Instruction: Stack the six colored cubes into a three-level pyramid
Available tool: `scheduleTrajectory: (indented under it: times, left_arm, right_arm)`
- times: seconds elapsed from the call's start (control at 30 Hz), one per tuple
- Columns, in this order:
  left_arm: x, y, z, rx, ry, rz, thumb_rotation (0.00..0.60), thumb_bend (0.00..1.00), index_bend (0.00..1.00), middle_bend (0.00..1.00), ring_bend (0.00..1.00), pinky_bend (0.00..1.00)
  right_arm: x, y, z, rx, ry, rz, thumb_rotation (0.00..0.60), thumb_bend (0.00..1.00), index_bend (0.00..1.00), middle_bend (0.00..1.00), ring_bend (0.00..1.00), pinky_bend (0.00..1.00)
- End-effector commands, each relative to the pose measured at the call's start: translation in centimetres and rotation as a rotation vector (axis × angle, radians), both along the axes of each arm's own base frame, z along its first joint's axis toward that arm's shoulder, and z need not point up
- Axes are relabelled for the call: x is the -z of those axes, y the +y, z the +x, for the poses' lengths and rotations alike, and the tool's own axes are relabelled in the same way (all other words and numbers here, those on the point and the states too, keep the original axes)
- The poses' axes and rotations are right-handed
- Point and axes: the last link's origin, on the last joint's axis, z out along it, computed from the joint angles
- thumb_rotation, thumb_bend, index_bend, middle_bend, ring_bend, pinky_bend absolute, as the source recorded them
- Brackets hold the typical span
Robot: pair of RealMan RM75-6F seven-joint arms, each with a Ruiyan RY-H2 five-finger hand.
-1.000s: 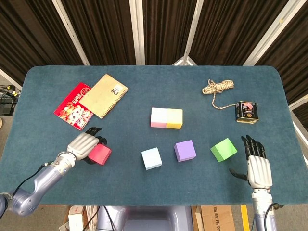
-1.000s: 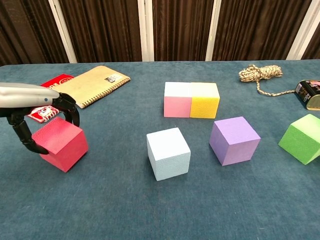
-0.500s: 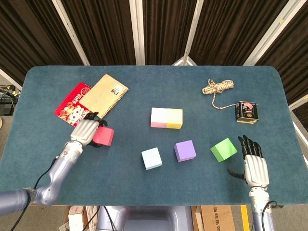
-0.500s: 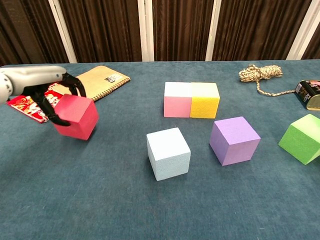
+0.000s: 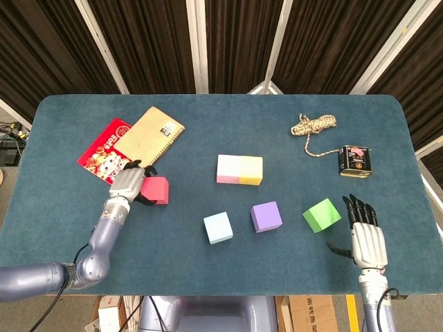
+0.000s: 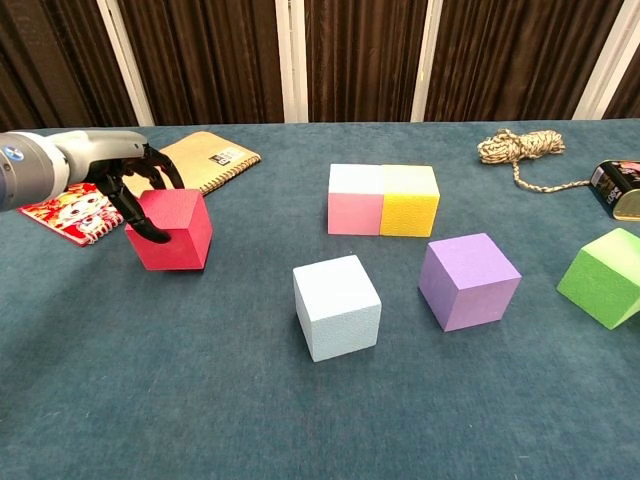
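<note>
Table (image 5: 208,117), blue felt, carries all six cubes; no second level built yet. Base row only started: pink cube (image 5: 228,169) and yellow cube (image 5: 251,170) sit touching, side by side near table centre. Step in hand, as judged: bringing a third cube over to finish the three-cube base. Left hand (image 5: 129,184) grips the red cube (image 5: 156,190), fingers wrapped over its top and far side; in the chest view the cube looks clear of the felt, though that is hard to confirm. It lies at about 9 o'clock of the pink cube, well apart. Light blue cube (image 5: 218,227) and purple cube (image 5: 266,216) rest loose at 6 and 5 o'clock of the pair; green cube (image 5: 322,215) further out at 4 o'clock. Right hand (image 5: 365,235) holds nothing, fingers extended and apart, just beside the green cube at its 5 o'clock. Next move calls for carrying red toward 3 o'clock and setting it flush against the pink face, square with the row.
</note>
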Motion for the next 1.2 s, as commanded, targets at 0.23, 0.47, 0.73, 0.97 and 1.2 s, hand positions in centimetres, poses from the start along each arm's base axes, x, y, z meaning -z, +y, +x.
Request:
scheduleTrajectory:
  times: [0.23, 0.47, 0.73, 0.97, 1.2]
  left_arm:
    - [0.0, 0.2, 0.6, -0.016, -0.011, -0.042, 0.6, 0.22, 0.16, 0.21, 0.0, 0.0]
    - [-0.2, 0.1, 0.5, 0.005, 0.078, -0.086, 0.6, 0.22, 0.08, 0.17, 0.0, 0.0]
    - [-1.5, 0.5, 0.8, 0.11, 0.227, -0.096, 0.6, 0.22, 0.13, 0.19, 0.0, 0.0]
    - [-2.3, 0.8, 0.0, 0.139, 0.3, -0.102, 0.6, 0.23, 0.17, 0.2, 0.0, 0.0]
    - [-1.7, 1.4, -0.5, 0.204, 0.337, -0.119, 0.6, 0.25, 0.18, 0.21, 0.0, 0.0]
  right_arm:
    - [0.1, 0.0, 0.1, 0.0, 0.002, 0.008, 0.6, 0.12, 0.0, 0.01, 0.03, 0.0]
    - [0.0, 0.0, -0.1, 0.008, -0.002, 0.01, 0.6, 0.12, 0.0, 0.01, 0.03, 0.0]
    - [0.2, 0.1, 0.0, 0.007, -0.011, 0.035, 0.6, 0.12, 0.0, 0.01, 0.03, 0.0]
    - [-0.2, 0.1, 0.0, 0.014, -0.016, 0.027, 0.6, 0.12, 0.0, 0.01, 0.03, 0.0]
    - [0.0, 0.0, -0.1, 0.019, -0.012, 0.05, 0.6, 0.12, 0.0, 0.01, 0.03, 0.0]
